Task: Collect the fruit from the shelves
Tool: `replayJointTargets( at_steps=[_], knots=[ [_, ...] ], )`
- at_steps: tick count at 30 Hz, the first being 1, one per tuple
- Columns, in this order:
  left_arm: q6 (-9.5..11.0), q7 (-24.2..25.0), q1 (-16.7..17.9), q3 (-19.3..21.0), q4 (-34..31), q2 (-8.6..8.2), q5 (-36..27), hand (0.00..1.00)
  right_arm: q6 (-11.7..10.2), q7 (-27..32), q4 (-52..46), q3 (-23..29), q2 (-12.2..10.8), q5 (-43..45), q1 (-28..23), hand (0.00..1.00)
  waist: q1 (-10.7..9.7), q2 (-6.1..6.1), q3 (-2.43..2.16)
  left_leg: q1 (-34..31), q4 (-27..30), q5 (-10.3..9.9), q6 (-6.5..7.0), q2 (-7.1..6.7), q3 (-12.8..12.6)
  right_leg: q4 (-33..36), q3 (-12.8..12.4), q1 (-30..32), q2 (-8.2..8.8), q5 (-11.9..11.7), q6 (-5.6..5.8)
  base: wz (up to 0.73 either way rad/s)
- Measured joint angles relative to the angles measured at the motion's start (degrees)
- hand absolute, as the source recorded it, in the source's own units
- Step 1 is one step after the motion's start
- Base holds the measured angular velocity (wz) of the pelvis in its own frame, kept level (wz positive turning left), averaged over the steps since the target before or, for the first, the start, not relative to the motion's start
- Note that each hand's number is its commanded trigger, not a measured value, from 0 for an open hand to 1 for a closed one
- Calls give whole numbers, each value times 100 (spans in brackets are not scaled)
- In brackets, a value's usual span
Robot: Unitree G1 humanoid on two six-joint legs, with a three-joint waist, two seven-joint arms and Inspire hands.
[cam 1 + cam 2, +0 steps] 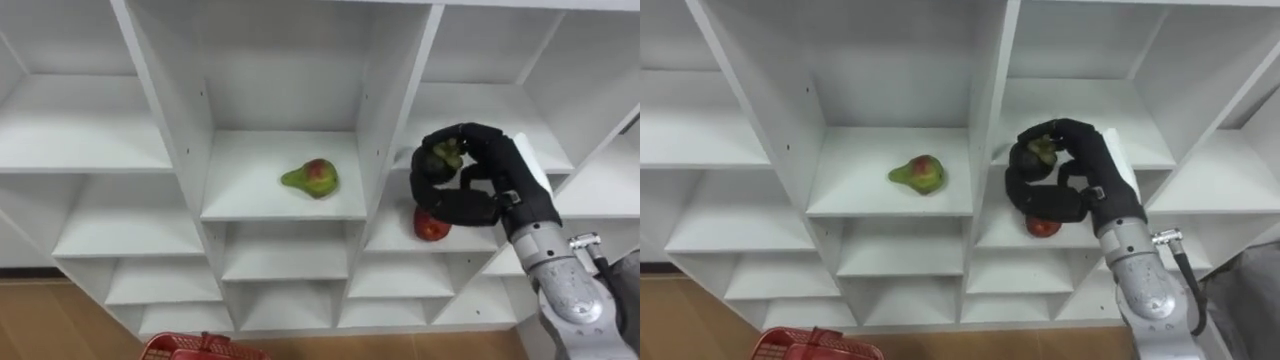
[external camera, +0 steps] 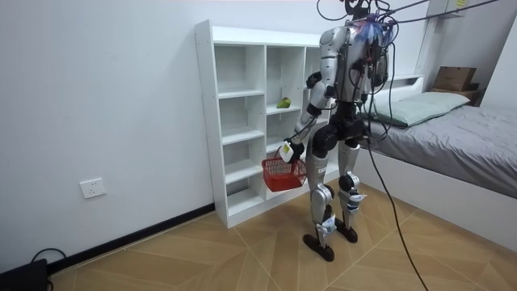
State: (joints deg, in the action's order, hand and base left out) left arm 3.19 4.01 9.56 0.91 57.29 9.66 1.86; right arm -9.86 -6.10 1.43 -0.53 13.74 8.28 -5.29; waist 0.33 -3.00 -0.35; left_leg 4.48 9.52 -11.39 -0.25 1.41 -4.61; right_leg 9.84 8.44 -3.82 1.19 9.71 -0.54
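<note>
Dark fruit (image 1: 444, 156), green-topped, inside curled fingers (image 1: 447, 201) of right hand (image 1: 502, 165), above red fruit (image 1: 432, 229).

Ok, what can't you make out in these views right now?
Dark green fruit: eye views, mostly wrapped by the right hand; kind unclear.
Red fruit: top hidden behind that hand.
Red basket: cut off by the eye views' bottom edge; contents unseen.
Left hand: room view, too small to read its hold on the basket.

White closet (image 1: 290, 100), green-and-red pear (image 1: 311, 178), red apple (image 1: 431, 227), dark green fruit (image 1: 443, 156), black right hand (image 1: 492, 165), red basket (image 1: 195, 348)
</note>
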Motion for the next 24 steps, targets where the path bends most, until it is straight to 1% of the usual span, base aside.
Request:
replayJointTargets(
  at_steps=[1, 4, 5, 6, 7, 8, 10, 11, 12, 13, 15, 16, 17, 19, 20, 22, 23, 24],
  knots=[
    [4, 14, -2, -1, 0, 0, 0, 100, -4, -28, -67, -7, -51, 121, -35, 100, -15, 18, 0, -5, 1, 0, 0, 4, -17, 0, -16, 1, -5, 0, 0, -7],
    [53, 37, -69, -14, 1, -2, 1, 100, 37, -68, -204, -103, -66, 160, -77, 100, -17, 81, -7, 2, -3, -1, -2, 16, -55, 3, -44, 26, -16, -4, -7, -7],
    [71, 41, -100, -23, 1, -3, 3, 100, 68, -96, -275, -127, -66, 147, -108, 100, -6, 107, -21, -4, -11, -1, -3, 24, -80, 16, -51, 55, -24, -6, -11, -9],
    [81, 42, -119, -36, 0, -2, 3, 100, 71, -100, -298, -150, -64, 126, -116, 100, 1, 110, -25, -6, -11, -2, -3, 27, -91, 24, -54, 61, -26, -8, -12, -10],
    [99, 41, -154, -74, 0, -6, 2, 100, 80, -102, -356, -205, -64, 90, -140, 100, 5, 129, -21, -4, -10, -1, -3, 33, -114, 44, -65, 74, -29, -9, -15, -10],
    [104, 41, -185, -134, 0, -8, 1, 100, 119, -156, -421, -292, -63, 70, -172, 100, 7, 158, -4, -8, -8, -1, -3, 40, -131, 88, -80, 83, -31, -9, -15, -8],
    [104, 42, -232, -216, -53, -12, 1, 100, 190, -330, -420, -501, -61, 85, -278, 100, 4, 176, 6, -25, -6, -2, -4, 40, -129, 88, -76, 97, -31, -9, -15, 0],
    [108, 40, -252, -265, -132, -13, 1, 100, 269, -461, -418, -708, -64, 109, -355, 100, 11, 175, 20, -58, 0, -2, -4, 39, -129, 94, -75, 130, -29, -9, -15, 0],
    [109, 39, -263, -300, -175, -12, 1, 100, 309, -535, -419, -801, -70, 116, -391, 100, 16, 174, 16, -99, 15, -1, -4, 37, -129, 113, -76, 180, -25, -9, -16, 0],
    [122, 33, -300, -380, -220, -10, -3, 100, 380, -628, -413, -998, -68, 184, -404, 100, 16, 167, 23, -180, 40, 2, -1, 29, -126, 144, -85, 254, -17, -10, -17, 0],
    [128, 22, -388, -509, -219, -12, -2, 100, 401, -740, -407, -1204, -71, 284, -403, 100, 24, 138, 41, -277, 97, 4, 3, 20, -120, 179, -88, 334, 1, -9, -17, 2],
    [136, 10, -429, -599, -219, -17, -1, 100, 406, -795, -404, -1280, -75, 297, -402, 100, 31, 108, 57, -318, 124, 7, 8, 15, -116, 185, -90, 370, 10, -10, -17, 6],
    [142, 7, -457, -672, -218, -20, 1, 100, 407, -831, -401, -1305, -78, 327, -397, 100, 44, 74, 75, -347, 143, 7, 9, 9, -97, 184, -84, 381, 14, -11, -15, 7],
    [144, 9, -476, -683, -220, -23, 3, 100, 406, -848, -371, -1304, -84, 330, -387, 100, 50, 67, 76, -432, 199, 7, 11, 2, -48, 178, -45, 438, 22, -15, -9, 11],
    [144, 9, -505, -682, -231, -24, 1, 100, 400, -841, -288, -1302, -88, 331, -350, 100, 64, 29, 54, -492, 235, 7, 11, 5, -24, 182, -40, 480, 21, -26, -9, 8],
    [146, 21, -527, -689, -254, -44, 1, 100, 368, -821, 9, -1307, -122, 339, -253, 100, 92, 24, 63, -508, 233, 7, 11, 6, -11, 187, -42, 501, 20, -34, -12, 0],
    [145, 26, -534, -690, -340, -69, 2, 100, 368, -769, 223, -1323, -151, 414, -204, 100, 109, 54, 82, -559, 247, 7, 11, 5, -7, 209, -37, 549, 22, -34, -12, 0],
    [146, 26, -539, -691, -425, -80, 0, 100, 368, -741, 317, -1328, -166, 488, -178, 100, 119, 47, 77, -612, 277, 7, 12, 6, -9, 233, -37, 604, 24, -34, -12, 0]
  ],
)
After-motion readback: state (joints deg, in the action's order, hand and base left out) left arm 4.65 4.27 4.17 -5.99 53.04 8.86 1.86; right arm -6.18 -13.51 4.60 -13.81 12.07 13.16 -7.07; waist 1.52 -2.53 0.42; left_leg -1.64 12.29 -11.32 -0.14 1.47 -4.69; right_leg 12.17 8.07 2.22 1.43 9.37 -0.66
